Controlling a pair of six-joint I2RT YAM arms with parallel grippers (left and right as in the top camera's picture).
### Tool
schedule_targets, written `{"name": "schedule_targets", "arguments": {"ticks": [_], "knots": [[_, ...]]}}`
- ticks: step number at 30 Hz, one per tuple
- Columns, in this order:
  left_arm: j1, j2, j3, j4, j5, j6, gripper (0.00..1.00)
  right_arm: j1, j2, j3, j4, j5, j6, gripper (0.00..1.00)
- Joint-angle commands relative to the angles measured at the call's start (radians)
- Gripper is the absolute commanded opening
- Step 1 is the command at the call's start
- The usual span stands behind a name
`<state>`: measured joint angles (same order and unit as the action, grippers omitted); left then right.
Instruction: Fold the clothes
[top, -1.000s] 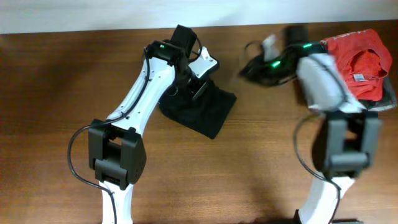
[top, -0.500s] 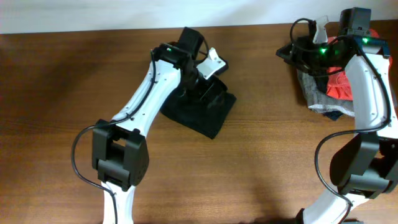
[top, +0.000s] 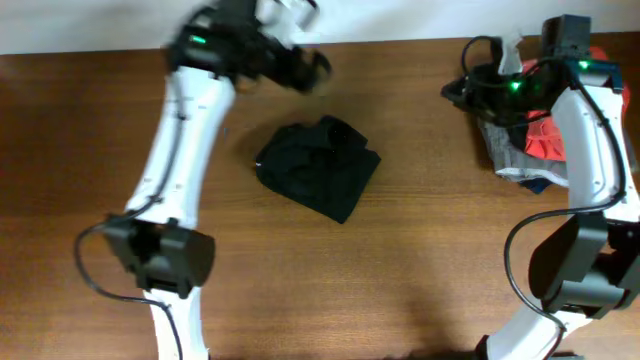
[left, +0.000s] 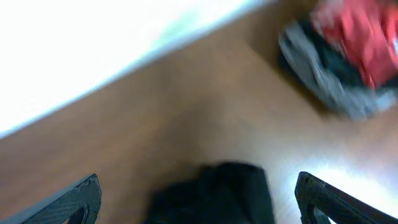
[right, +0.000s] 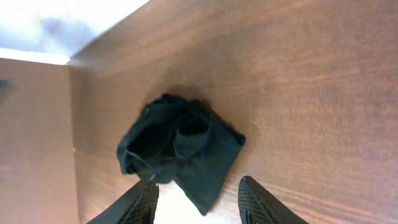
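Wood-grain table bears soft, crumpled black clothes; left gripper and right gripper gape empty.

left arm outstretched, left fingers wide | right fingers parted

The left wrist view is all fuzzy. There we see the black clothes only as a soft blob, cut off by the bottom edge. The red and grey pile is smeared near the right edge. From above, the left gripper is a blur. The right arm covers part of the pile, but we can still tell its pieces apart.
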<state>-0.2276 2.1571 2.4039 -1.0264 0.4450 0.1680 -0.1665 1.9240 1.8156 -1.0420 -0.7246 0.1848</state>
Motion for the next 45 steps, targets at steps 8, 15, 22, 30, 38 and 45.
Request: {"name": "schedule_targets", "arguments": {"ticks": [8,15,22,30,38,45], "knots": [[0.249,-0.030,0.067,-0.055,-0.061,-0.150,0.99,0.330,0.009,0.002,0.008,0.261,0.011,0.56],[0.292,-0.029,0.066,-0.082,-0.163,-0.149,0.99,0.534,0.084,0.002,0.112,0.377,0.151,0.58],[0.292,-0.029,0.049,-0.082,-0.251,-0.145,0.99,0.631,0.167,0.002,0.229,0.407,0.165,0.56],[0.292,-0.029,0.022,-0.081,-0.264,-0.121,0.99,0.653,0.229,0.002,0.247,0.419,0.165,0.32],[0.292,-0.029,0.018,-0.081,-0.264,-0.118,0.99,0.658,0.228,0.002,0.155,0.402,0.164,0.04],[0.292,-0.029,0.018,-0.081,-0.264,-0.110,0.99,0.651,0.228,-0.031,-0.111,0.508,0.161,0.04]]}}
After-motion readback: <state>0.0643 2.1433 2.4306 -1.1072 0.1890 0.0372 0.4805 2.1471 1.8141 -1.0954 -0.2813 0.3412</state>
